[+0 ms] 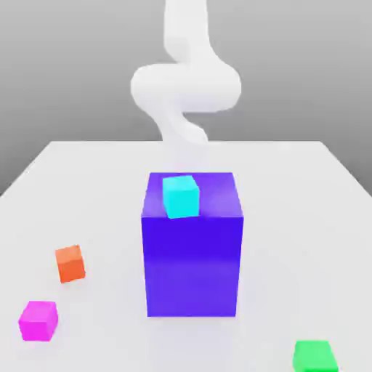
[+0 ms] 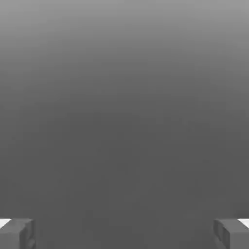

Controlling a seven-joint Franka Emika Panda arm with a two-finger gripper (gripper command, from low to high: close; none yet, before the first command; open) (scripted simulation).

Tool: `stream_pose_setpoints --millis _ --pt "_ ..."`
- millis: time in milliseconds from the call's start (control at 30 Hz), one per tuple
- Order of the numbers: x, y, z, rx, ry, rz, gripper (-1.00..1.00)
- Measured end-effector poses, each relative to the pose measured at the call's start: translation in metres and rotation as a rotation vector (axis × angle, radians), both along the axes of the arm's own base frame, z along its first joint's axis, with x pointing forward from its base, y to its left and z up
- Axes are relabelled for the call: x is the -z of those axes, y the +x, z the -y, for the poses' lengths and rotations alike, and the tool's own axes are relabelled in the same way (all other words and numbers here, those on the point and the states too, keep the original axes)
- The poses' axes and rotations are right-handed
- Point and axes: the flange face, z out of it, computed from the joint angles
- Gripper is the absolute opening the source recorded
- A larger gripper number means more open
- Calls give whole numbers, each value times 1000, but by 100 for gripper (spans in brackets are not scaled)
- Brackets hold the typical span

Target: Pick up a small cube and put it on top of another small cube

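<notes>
The small magenta-pink cube (image 1: 38, 320) rests on the white table (image 1: 290, 218) near the front, at the exterior view's left. The small bright green cube (image 1: 314, 357) sits at the front on the exterior view's right, partly cut off by the picture's lower edge. My white arm (image 1: 185, 87) rises behind the table's far edge, well away from both cubes. In the hand view my gripper (image 2: 124, 234) stands open, its grey fingertips (image 2: 19, 233) far apart with nothing between them, facing plain grey background.
A big blue-violet block (image 1: 192, 254) stands in the middle of the table with a small cyan cube (image 1: 180, 196) on top. A small orange cube (image 1: 70, 264) lies behind the magenta one at the exterior view's left.
</notes>
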Motion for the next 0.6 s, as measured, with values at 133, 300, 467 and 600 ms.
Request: stream_pose_setpoints --millis 133,300,467,600 --pt "65 46 36 211 66 -103 0" --pt "151 82 88 466 154 -214 0" --pt "244 94 143 719 254 -314 0" --pt "319 84 189 932 345 -387 0"
